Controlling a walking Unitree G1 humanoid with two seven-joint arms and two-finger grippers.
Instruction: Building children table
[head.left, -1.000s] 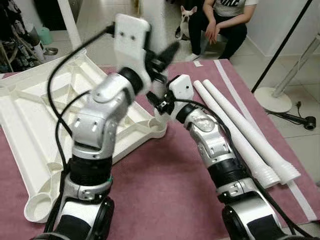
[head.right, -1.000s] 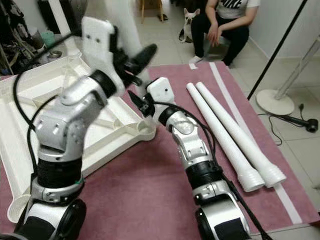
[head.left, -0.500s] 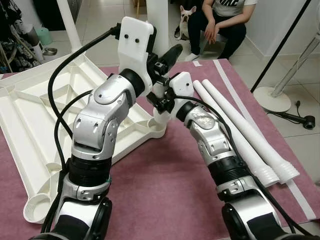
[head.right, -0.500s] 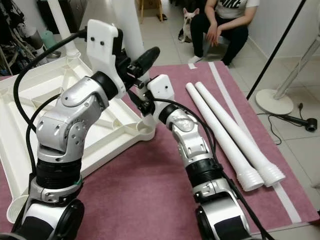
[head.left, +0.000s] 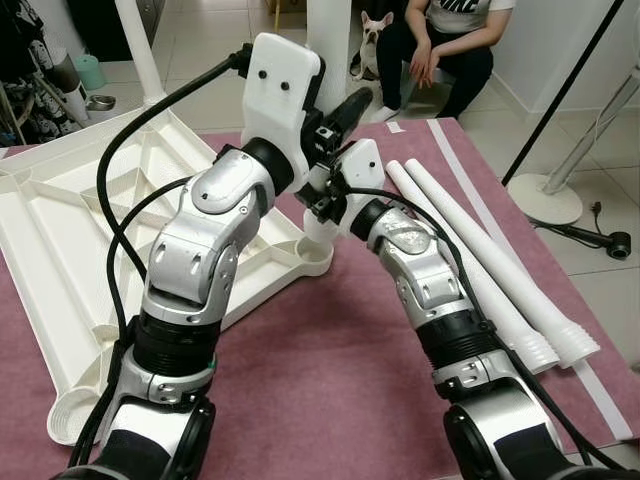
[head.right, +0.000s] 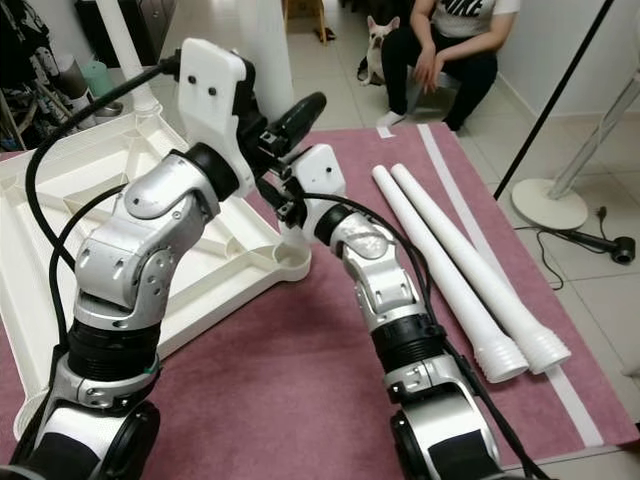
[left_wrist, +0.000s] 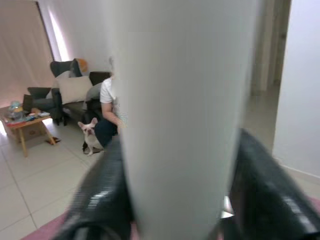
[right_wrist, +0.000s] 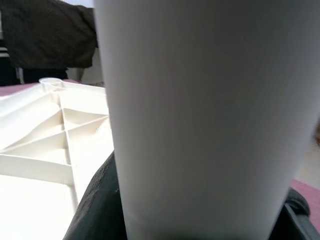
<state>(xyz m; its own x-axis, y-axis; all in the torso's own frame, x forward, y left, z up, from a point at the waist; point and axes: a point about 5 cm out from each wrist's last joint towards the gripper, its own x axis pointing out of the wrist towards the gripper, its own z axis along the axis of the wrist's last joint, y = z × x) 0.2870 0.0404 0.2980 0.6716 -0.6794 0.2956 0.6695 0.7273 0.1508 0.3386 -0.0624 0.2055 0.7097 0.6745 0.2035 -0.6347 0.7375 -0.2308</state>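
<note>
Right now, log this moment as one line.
step: fitting leg into corner socket | left gripper: shut on upright leg | right gripper: shut on same leg, lower | tabletop: upside down on rug | spare legs: two, lying right

Even, bright indoor daylight; head views were sharp. Wrist views soft: white leg (left_wrist: 180, 115) close and blurred, window glare at curtain (left_wrist: 55, 40).

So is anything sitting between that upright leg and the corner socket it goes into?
Nothing visible does. The upright white leg stands directly at the right corner socket of the upturned tabletop, with the left gripper and right gripper around it. The seat itself is hidden behind the grippers.
</note>
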